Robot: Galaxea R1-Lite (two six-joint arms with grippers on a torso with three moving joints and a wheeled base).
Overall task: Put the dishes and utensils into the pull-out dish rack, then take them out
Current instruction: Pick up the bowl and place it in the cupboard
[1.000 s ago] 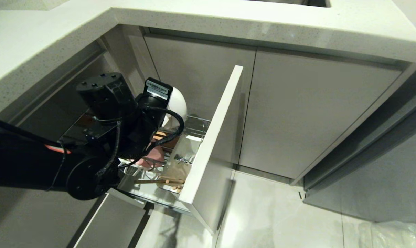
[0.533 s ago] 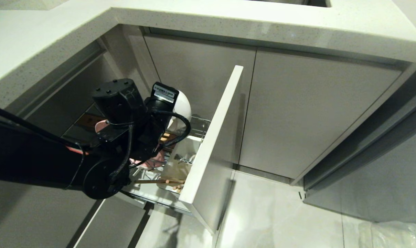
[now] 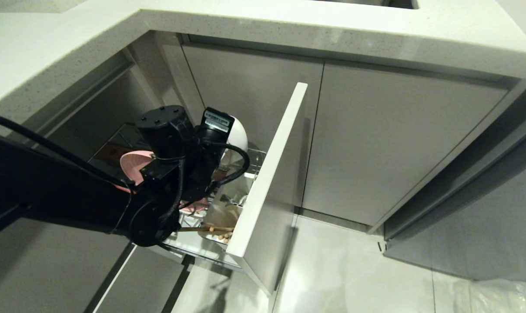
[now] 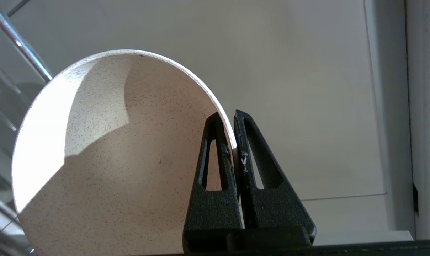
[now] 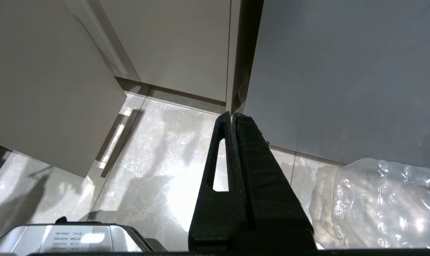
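Pinching the rim of the cream-white bowl (image 4: 104, 156) with the left end effector (image 4: 232, 142), fingers pressed onto the edge at about three o'clock of the bowl's face. Holding the bowl on edge over the pull-out dish rack (image 3: 254, 174), the pink plate (image 3: 132, 165) at nine o'clock. Resting pressed together well above the floor: right end effector (image 5: 233, 119).
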